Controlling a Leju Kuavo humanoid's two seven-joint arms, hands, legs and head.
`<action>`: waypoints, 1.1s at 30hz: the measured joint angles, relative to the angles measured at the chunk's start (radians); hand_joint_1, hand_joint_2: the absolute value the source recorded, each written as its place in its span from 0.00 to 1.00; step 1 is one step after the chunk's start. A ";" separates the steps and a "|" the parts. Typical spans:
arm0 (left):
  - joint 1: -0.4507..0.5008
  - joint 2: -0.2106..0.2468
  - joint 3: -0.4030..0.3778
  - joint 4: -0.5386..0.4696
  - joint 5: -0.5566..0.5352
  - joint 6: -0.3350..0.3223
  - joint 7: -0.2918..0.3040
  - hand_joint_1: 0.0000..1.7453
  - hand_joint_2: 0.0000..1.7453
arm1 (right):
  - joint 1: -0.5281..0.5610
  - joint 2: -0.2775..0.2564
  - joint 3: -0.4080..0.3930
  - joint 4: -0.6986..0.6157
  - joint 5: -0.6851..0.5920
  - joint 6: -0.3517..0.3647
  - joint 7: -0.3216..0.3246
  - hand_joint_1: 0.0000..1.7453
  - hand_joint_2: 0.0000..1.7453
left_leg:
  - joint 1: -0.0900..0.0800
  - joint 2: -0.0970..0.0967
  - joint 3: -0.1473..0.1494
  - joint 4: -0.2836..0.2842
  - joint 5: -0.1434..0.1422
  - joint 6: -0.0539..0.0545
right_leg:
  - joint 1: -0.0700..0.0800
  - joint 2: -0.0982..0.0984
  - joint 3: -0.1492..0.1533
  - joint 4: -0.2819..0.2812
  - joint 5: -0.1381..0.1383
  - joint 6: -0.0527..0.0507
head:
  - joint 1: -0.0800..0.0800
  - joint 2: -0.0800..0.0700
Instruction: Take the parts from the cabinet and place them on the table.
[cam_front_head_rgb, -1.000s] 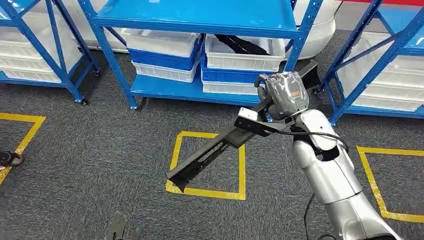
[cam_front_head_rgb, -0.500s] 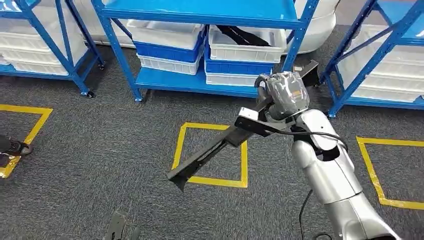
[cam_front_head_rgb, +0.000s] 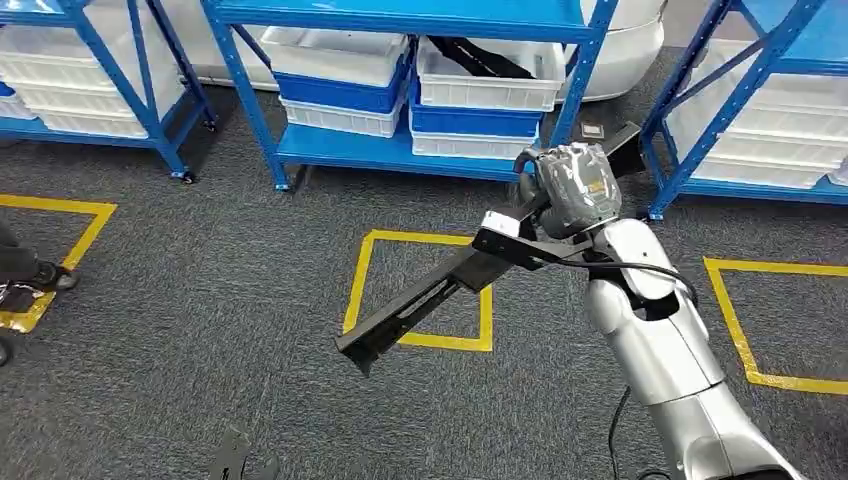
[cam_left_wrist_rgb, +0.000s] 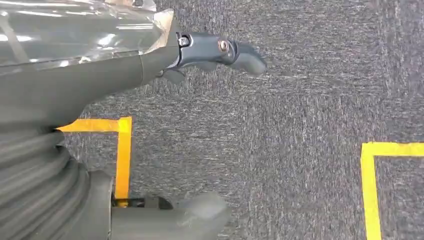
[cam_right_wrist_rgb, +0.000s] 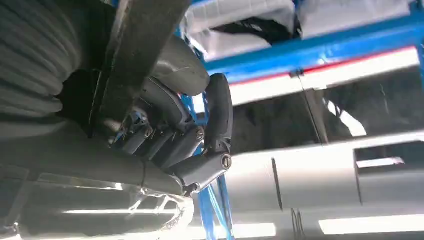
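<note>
Above yellow floor square (cam_front_head_rgb: 418, 290), right hand (cam_front_head_rgb: 565, 195) grips black part (cam_front_head_rgb: 440, 290).

1. Head view: high on the body, looking forward and down; takes in grey carpet (cam_front_head_rgb: 200, 300), yellow floor squares (cam_front_head_rgb: 418, 292), blue shelving (cam_front_head_rgb: 400, 60) ahead; right arm enters from below right.
2. Left wrist view: close behind the left hand (cam_left_wrist_rgb: 150, 60), facing slantwise down at the carpet (cam_left_wrist_rgb: 300, 125); picture is turned.
3. Right wrist view: tight behind the right hand (cam_right_wrist_rgb: 170, 130), which grips a long black part (cam_right_wrist_rgb: 135, 45); faces the shelving (cam_right_wrist_rgb: 310, 45); turned.
4. Overlap: head and left wrist share carpet and yellow tape (cam_left_wrist_rgb: 122, 155); head and right wrist share shelving, part (cam_front_head_rgb: 430, 295), right hand (cam_front_head_rgb: 565, 190).
</note>
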 joint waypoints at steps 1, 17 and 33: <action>0.001 0.000 0.000 0.000 0.000 -0.002 0.000 0.00 1.00 | 0.001 0.000 -0.002 0.000 0.000 -0.004 0.000 1.00 1.00 | -0.004 0.001 -0.004 -0.001 0.011 0.012 | -0.002 0.000 0.000 -0.010 0.015 0.008 | 0.000 0.000; 0.005 -0.002 0.005 -0.002 -0.001 -0.002 0.000 0.00 1.00 | 0.026 -0.014 -0.031 0.000 -0.021 -0.025 -0.006 1.00 1.00 | 0.005 0.017 -0.213 -0.072 0.297 -0.005 | -0.002 0.009 0.184 -0.037 -0.181 -0.006 | 0.000 0.000; 0.003 -0.001 0.006 -0.006 -0.009 -0.002 -0.003 0.00 1.00 | 0.045 -0.010 -0.058 0.001 -0.079 -0.032 -0.031 1.00 1.00 | -0.001 0.014 0.044 -0.057 0.008 0.034 | 0.015 0.002 0.000 -0.023 0.005 0.005 | 0.000 0.000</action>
